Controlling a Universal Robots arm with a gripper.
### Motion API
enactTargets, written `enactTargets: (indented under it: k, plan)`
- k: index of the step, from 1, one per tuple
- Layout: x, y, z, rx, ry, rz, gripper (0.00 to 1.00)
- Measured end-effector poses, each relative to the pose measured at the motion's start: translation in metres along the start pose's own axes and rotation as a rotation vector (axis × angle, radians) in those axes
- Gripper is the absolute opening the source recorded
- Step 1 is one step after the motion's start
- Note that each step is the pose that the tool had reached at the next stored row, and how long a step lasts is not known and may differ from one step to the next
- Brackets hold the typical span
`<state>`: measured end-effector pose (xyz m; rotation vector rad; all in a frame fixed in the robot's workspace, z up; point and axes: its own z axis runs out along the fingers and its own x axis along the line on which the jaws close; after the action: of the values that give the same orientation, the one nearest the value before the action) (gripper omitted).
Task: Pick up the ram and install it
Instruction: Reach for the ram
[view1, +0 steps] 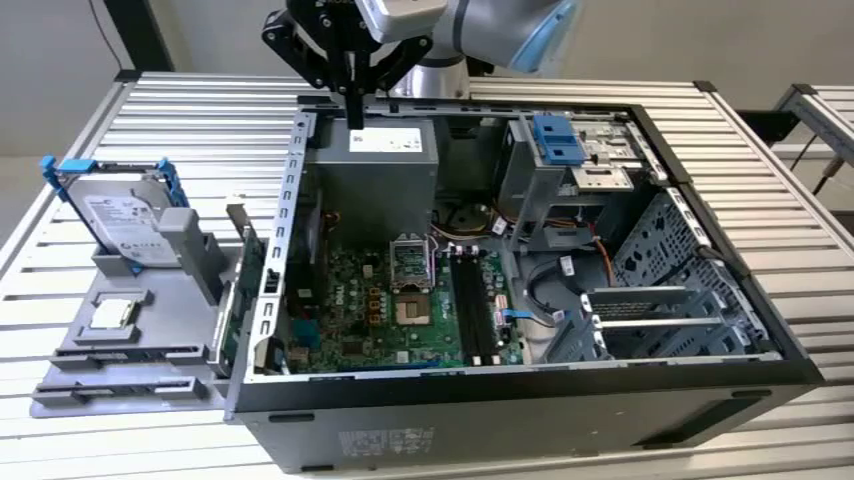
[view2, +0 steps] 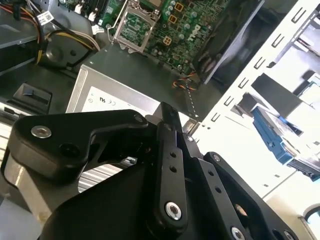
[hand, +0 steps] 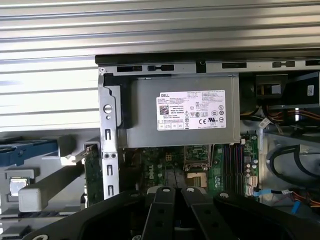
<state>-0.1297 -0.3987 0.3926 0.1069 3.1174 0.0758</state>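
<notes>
Tool: my tool hangs above the far rim of the computer case, right over the power supply; in the second wrist view its fingers are pressed tight together
Ram: a thin dark strip lies in a holder on the tray left of the case; I take it for the ram, seen edge-on, though that is my judgement
Ram axis: as far as I can tell it runs left to right
Slots: the dark memory slots on the motherboard lie well to the right of the ram in the exterior view
Slot axis: running from the far wall to the near wall
Gap: well apart
</notes>
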Motion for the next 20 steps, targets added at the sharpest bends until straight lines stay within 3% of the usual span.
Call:
enactTargets:
  k: [8, 20]
  plan:
    - [0.0027, -0.0003, -0.0001, 0.0, 0.0, 0.0, 0.0]
    - [0.0255, -0.0018, -0.0006, -0.0001, -0.0008, -0.002, 0.0]
